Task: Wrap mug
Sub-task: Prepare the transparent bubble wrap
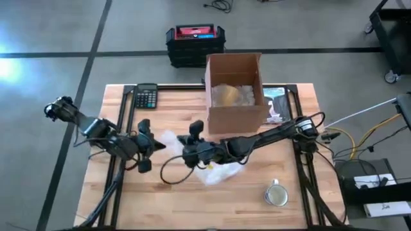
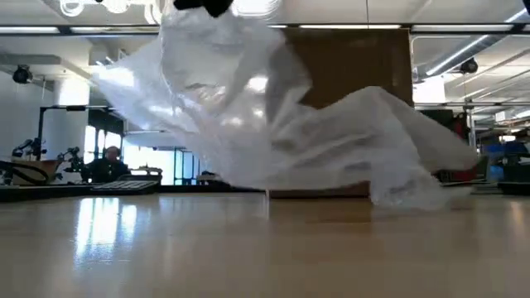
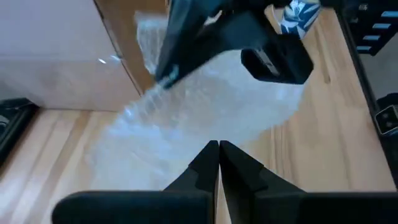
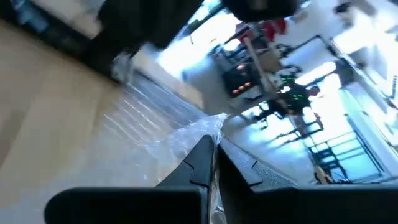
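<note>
1. Mug (image 1: 277,194) – a small cup with a blue-and-white leaf pattern standing upright on the table (image 1: 334,138), alone near the front edge on the right arm's side. It is untouched; nothing lies under or around it.

2. Bubble wrap (image 1: 215,168) – a crumpled clear sheet in the middle of the table, in front of the open cardboard box (image 1: 235,93). One part is lifted off the wood, as the low view shows; the rest trails down onto the surface.

3. Right gripper (image 1: 194,142) – reaching across to mid-table, its fingers (image 4: 205,163) pressed together on an edge of the sheet. The wrap hangs from this grasp.

4. Left gripper (image 1: 144,145) – level with the right gripper, just beside the sheet's far end from the mug. In its own wrist view the fingers (image 3: 208,165) meet tip to tip with the wrap lying beyond them; no film is visibly between them, so I judge it closed on nothing.

5. Governing relation – the mug lies well apart from both grippers, toward the front of the table and outward past the right gripper, with the bulk of the sheet between that gripper and the mug. The right arm is clearly the nearer.

6. Assessment – wrapping has not begun. The next move calls for the sheet to be carried or spread toward the mug, or the mug brought onto it.

7. Risk – limp film may fold on itself as it is dragged.
</note>
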{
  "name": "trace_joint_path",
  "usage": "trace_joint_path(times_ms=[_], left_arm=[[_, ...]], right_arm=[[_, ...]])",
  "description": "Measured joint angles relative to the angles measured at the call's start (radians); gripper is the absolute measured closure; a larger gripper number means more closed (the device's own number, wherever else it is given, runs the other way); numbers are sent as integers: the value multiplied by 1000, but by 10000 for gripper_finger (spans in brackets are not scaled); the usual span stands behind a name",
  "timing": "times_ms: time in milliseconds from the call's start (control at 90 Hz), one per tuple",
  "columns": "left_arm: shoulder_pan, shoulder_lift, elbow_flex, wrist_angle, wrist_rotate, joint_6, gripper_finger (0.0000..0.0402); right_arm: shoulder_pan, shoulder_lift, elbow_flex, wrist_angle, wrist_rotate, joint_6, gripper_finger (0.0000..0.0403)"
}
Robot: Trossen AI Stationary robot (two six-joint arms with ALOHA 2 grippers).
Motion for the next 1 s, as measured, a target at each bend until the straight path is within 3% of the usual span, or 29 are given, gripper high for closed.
trace_joint_path(times_ms=[89, 233, 311, 467, 622, 811, 1000], left_arm=[[0, -4, 31, -29, -1, 0, 402], [0, -3, 49, -44, -1, 13, 402], [0, 1, 49, -49, -1, 15, 402], [0, 21, 45, -49, -1, 14, 402], [0, 49, 36, -43, 0, 6, 402], [0, 73, -25, -34, 0, -12, 402], [1, 76, -136, 110, -21, 2, 402]], right_arm=[[4, -3, 25, -4, -67, 58, 403], [1, 24, 26, -21, -360, 235, 403], [-4, 66, 22, -21, -465, 313, 403], [-12, 164, 48, -14, -540, 388, 377], [2, 239, 134, -77, -589, 400, 297], [10, 215, 355, -484, -589, 337, 197], [9, 185, 487, -877, -656, 374, 143]])
